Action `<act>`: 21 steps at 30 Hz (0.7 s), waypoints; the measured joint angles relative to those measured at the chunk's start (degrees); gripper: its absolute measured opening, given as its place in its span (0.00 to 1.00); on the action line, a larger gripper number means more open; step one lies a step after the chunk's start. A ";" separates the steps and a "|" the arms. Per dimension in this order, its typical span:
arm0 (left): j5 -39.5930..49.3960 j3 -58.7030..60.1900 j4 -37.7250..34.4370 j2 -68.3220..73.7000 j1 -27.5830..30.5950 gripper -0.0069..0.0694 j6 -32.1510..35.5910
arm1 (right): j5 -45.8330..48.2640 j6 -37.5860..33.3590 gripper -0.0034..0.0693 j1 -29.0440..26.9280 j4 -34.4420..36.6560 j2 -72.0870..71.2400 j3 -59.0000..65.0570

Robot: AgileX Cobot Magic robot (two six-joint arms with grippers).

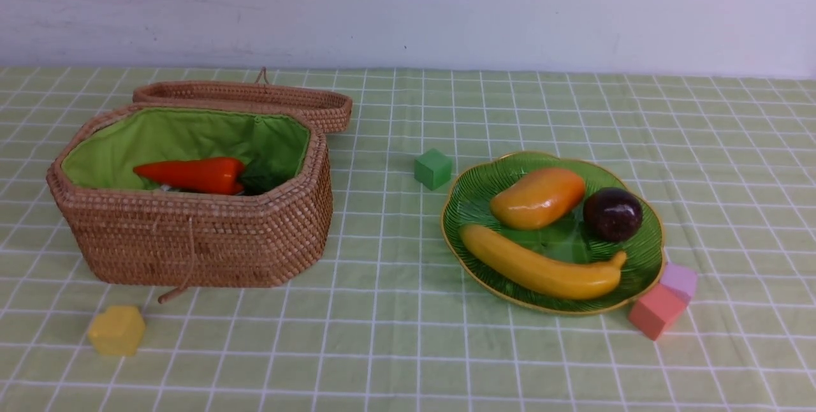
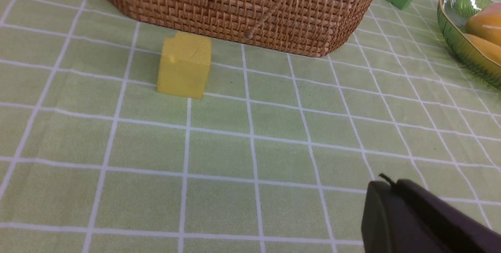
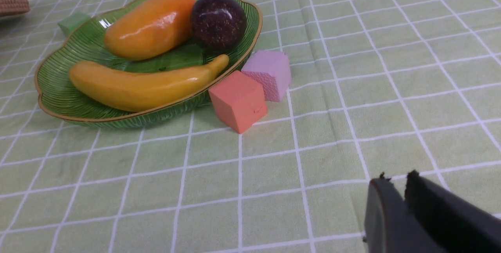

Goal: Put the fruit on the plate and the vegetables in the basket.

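Front view: within the octagonal brown wicker basket (image 1: 274, 233), the orange-red carrot (image 1: 191, 175) points left — leaves partly shadowed; left gripper (image 2: 385, 182) closed, right (image 3: 397, 180) slightly parted.

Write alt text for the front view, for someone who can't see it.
A green leaf-shaped plate holds a mango, a banana and a dark round fruit, while an open wicker basket to its left holds a carrot. Small coloured blocks sit around them on a checked green cloth.
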 joint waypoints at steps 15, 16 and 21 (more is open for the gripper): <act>0.00 0.00 0.00 0.00 0.00 0.08 -0.05 | 0.00 0.00 0.19 0.00 0.00 0.00 0.00; 0.00 0.00 0.00 0.00 0.00 0.08 -0.05 | 0.00 0.00 0.19 0.00 0.00 0.00 0.00; 0.00 0.00 0.00 0.00 0.00 0.08 -0.05 | 0.00 0.00 0.19 0.00 0.00 0.00 0.00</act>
